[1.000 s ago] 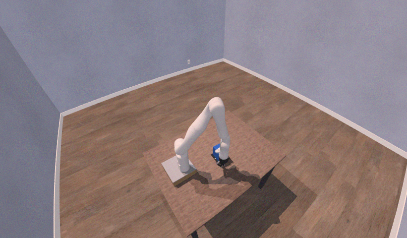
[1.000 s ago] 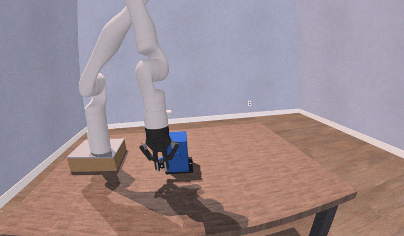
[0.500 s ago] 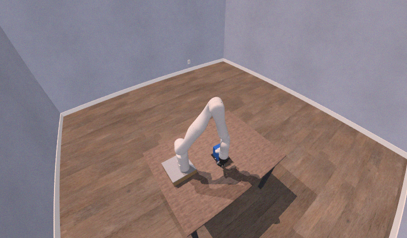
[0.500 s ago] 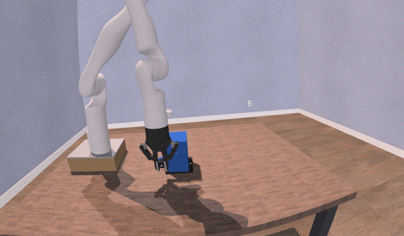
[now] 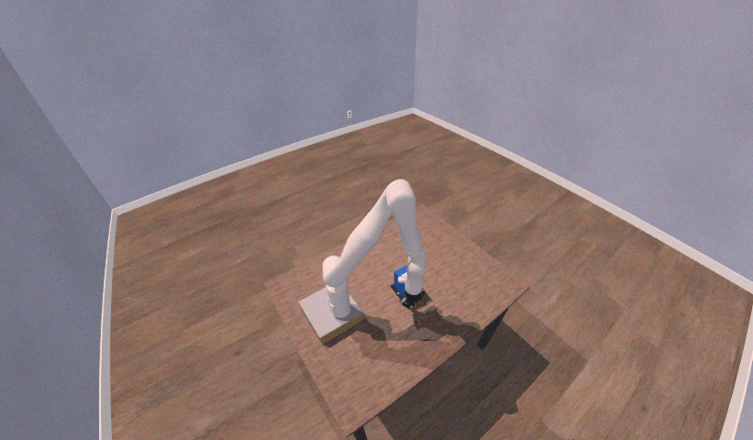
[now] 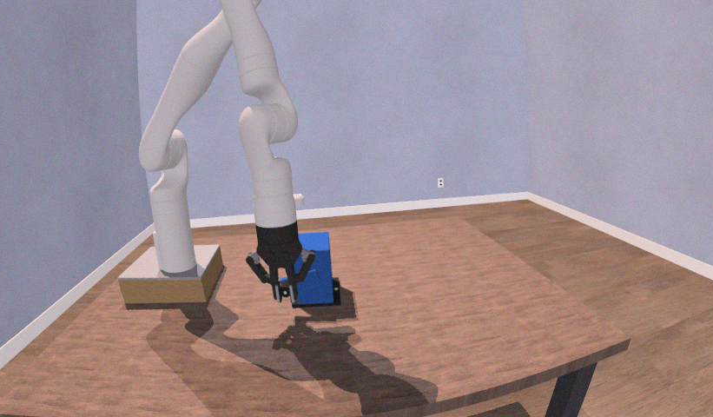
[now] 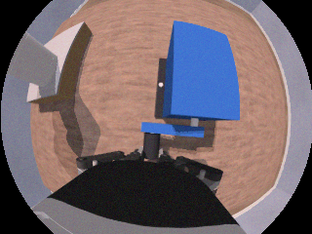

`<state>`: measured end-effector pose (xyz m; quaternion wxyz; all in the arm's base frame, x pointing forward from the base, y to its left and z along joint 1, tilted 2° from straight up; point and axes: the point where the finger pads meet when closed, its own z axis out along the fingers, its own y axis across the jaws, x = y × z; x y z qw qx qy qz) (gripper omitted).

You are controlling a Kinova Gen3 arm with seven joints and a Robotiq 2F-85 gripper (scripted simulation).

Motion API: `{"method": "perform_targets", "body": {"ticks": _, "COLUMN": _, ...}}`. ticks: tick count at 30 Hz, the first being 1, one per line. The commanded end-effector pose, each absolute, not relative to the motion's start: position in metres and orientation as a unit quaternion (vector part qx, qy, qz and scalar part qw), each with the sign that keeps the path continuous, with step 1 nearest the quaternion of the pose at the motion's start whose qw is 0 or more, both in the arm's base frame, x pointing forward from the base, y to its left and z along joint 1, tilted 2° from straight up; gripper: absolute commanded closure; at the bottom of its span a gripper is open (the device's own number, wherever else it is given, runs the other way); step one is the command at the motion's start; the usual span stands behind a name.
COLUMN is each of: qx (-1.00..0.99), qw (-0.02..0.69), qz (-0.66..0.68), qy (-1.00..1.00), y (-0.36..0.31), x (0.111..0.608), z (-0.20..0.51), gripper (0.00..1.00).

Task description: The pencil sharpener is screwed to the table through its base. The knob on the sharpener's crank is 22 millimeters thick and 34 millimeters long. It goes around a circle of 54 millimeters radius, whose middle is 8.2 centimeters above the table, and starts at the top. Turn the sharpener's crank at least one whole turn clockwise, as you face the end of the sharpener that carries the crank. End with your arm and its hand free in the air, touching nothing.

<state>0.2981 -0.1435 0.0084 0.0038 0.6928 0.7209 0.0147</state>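
Observation:
The blue pencil sharpener [image 6: 314, 266] stands on the wooden table on a dark base; it also shows in the top view [image 5: 400, 277] and in the wrist view [image 7: 201, 72]. Its blue crank arm [image 7: 175, 129] lies level, pointing from the shaft to the sharpener's left side. The dark knob [image 7: 152, 144] at the arm's end runs down between my fingers. My black gripper [image 6: 285, 294] hangs low at the sharpener's front left, pointing down, and is shut on the knob. The fingertips themselves are mostly hidden by the gripper body in the wrist view.
The arm's base block [image 6: 167, 277] stands at the table's back left. The table's front edge [image 6: 504, 383] is to the right and near. Shadows of the arm fall on the table in front of the sharpener.

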Motion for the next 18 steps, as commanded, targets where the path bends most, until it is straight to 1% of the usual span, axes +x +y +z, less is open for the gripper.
{"method": "perform_targets", "body": {"ticks": 1, "qx": 0.693, "qw": 0.004, "qz": 0.015, "qy": 0.721, "y": -0.1437, "x": 0.2981, "z": 0.0089, "gripper": 1.0}}
{"method": "perform_targets", "body": {"ticks": 18, "qx": 0.693, "qw": 0.004, "qz": 0.015, "qy": 0.721, "y": -0.1438, "x": 0.2976, "z": 0.0107, "gripper": 1.0}}
